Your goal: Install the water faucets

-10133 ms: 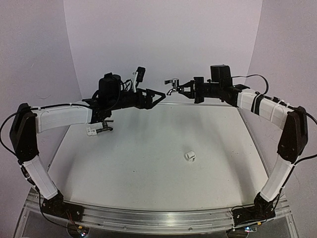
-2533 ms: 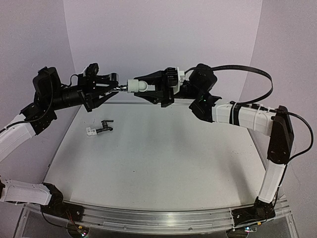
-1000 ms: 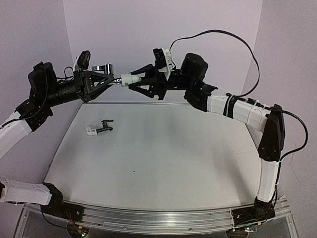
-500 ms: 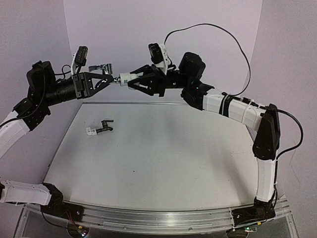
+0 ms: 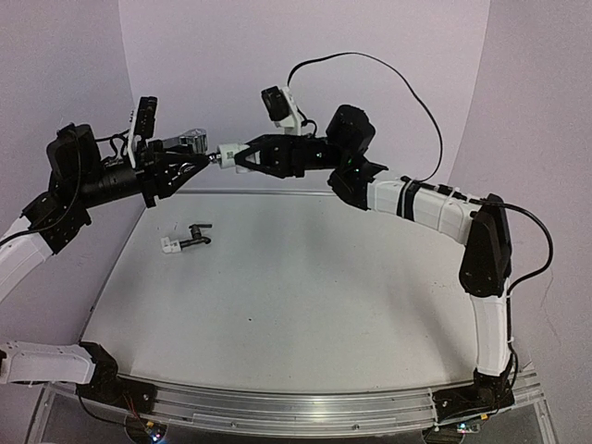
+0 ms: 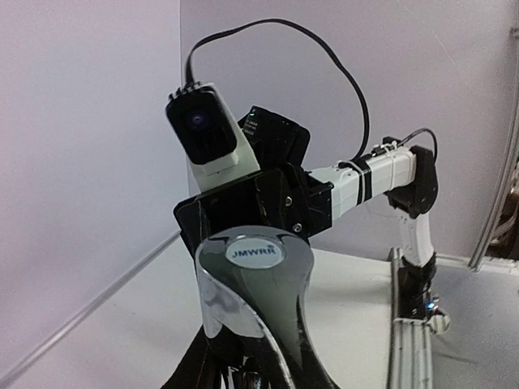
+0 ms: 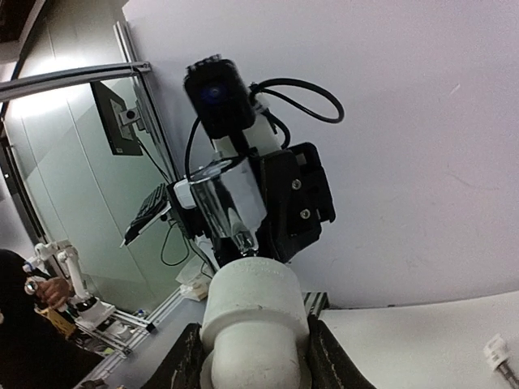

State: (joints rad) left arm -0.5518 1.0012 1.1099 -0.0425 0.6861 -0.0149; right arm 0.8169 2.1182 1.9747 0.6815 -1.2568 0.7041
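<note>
High above the table's far left, my left gripper (image 5: 203, 159) is shut on the shiny silver water faucet (image 5: 192, 137), whose lever fills the left wrist view (image 6: 255, 271). My right gripper (image 5: 239, 155) is shut on a white cylindrical fitting (image 5: 228, 152), and its fingers (image 7: 323, 355) clamp the fitting's narrow end (image 7: 253, 308). The fitting's open end meets the silver faucet's (image 7: 231, 203) stub. A dark faucet (image 5: 194, 237) lies on the table with a white fitting (image 5: 170, 245) on its end.
The white table (image 5: 305, 277) has a back wall close behind both grippers. A metal rail (image 5: 296, 407) runs along the near edge by the arm bases. The right arm's cable (image 5: 388, 74) loops above it.
Both grippers have shifted slightly left with faucet and fitting still joined. The right wrist has rolled, its camera swinging left, and the left wrist has turned too.
</note>
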